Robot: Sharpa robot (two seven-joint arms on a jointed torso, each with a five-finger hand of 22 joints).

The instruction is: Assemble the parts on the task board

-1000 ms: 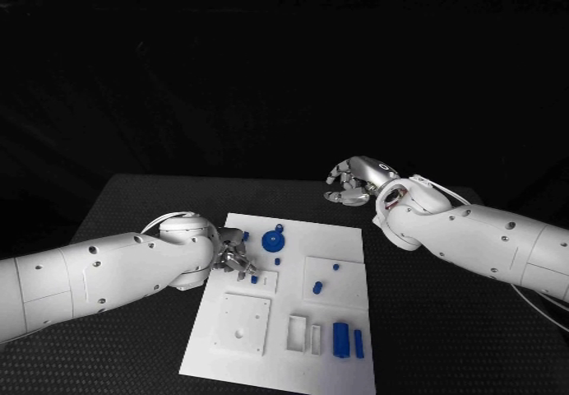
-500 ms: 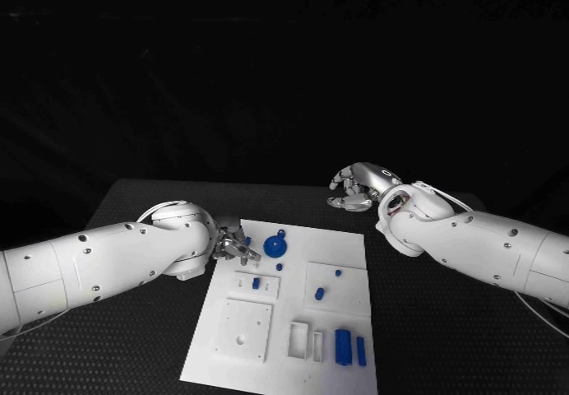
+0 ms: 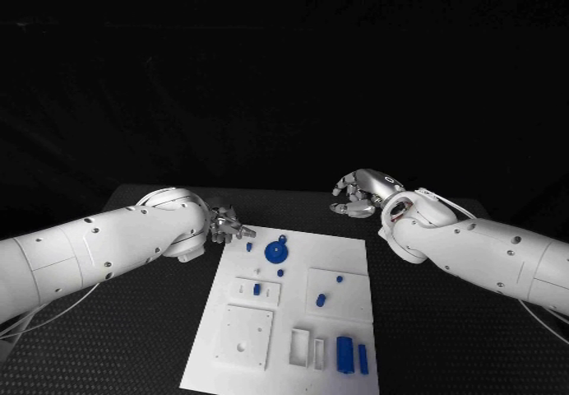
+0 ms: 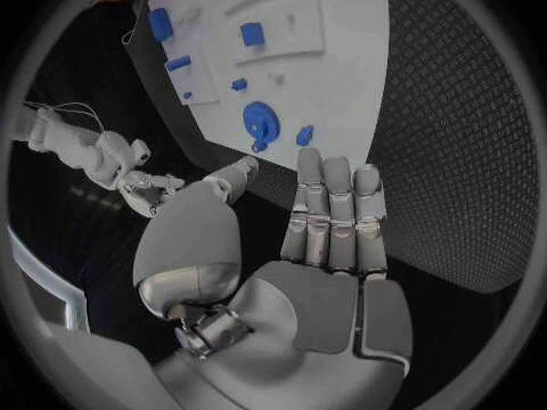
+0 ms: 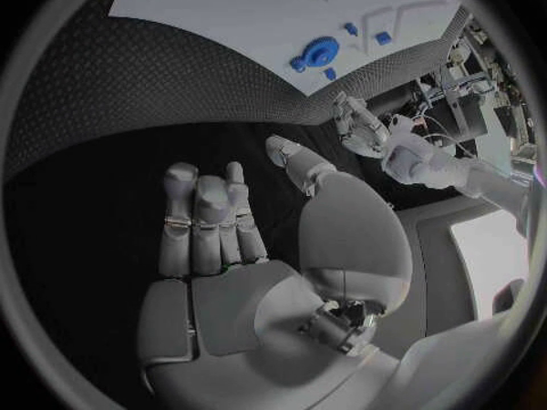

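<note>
One black, finely textured table (image 3: pixel 451 329) is recorded, set against an unlit black room. One white rectangular task board (image 3: pixel 297 284) is laid flat on it, between the two hands and nearer the robot than either.

Two silver many-fingered hands are listed. The left hand (image 3: pixel 228 225) is held just beyond the board's far corner on its own side, fingers straight and close together with the thumb apart, nothing held; in the left wrist view the left hand (image 4: pixel 302 246) is seen with the board ahead of its fingertips. The right hand (image 3: pixel 359 196) is raised over the table beyond the board's far edge, well apart from it, fingers loosely curled and holding nothing.

Small blue plastic parts on the board are counted as eight:
- one round disc with a knob (image 3: pixel 276 249), near the left hand;
- one small peg (image 3: pixel 250 245) just beside the disc;
- four further small pieces across the middle;
- two upright rectangular blocks (image 3: pixel 344 353) at the near edge, farthest from both hands.
</note>
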